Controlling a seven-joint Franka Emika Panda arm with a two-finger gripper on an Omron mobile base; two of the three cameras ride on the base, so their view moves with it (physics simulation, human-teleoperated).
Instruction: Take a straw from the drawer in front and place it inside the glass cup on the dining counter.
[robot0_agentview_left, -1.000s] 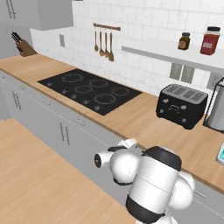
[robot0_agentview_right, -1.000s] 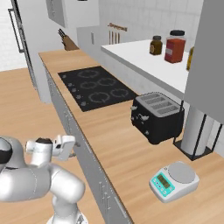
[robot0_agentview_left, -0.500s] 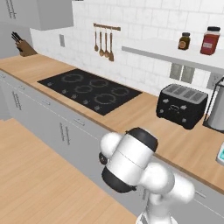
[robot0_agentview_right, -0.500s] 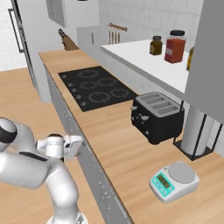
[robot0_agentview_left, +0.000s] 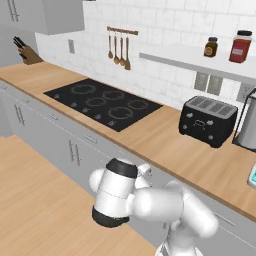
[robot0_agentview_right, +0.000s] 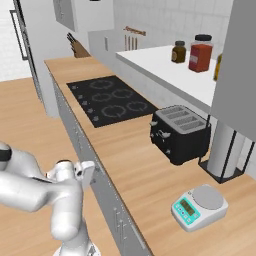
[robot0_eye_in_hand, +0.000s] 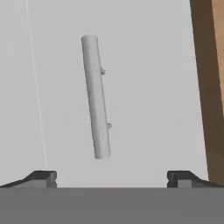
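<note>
In the hand view the drawer's light grey front (robot0_eye_in_hand: 148, 87) is close ahead, shut, with its slim metal bar handle (robot0_eye_in_hand: 96, 96) centred above my gripper (robot0_eye_in_hand: 111, 177). The two dark fingertips (robot0_eye_in_hand: 41, 177) stand wide apart with nothing between them, so the gripper is open and short of the handle. In the right base view my white hand (robot0_agentview_right: 84, 172) sits right at the cabinet front below the counter edge. In the left base view the hand shows just right of my forearm (robot0_agentview_left: 116, 192). The straw and the glass cup are out of view.
The wall counter (robot0_agentview_left: 165, 135) carries a black hob (robot0_agentview_left: 102, 102), a black toaster (robot0_agentview_left: 207, 120) and a small scale (robot0_agentview_right: 197, 205). A knife block (robot0_agentview_left: 25, 50) stands at the far left. A shelf with jars (robot0_agentview_left: 240, 46) hangs above. The wooden dining counter lies to the left.
The arm has folded and swung, bringing the hand in toward the cabinet front under the counter. The forearm now crosses low in the left base view. Nothing else moved.
</note>
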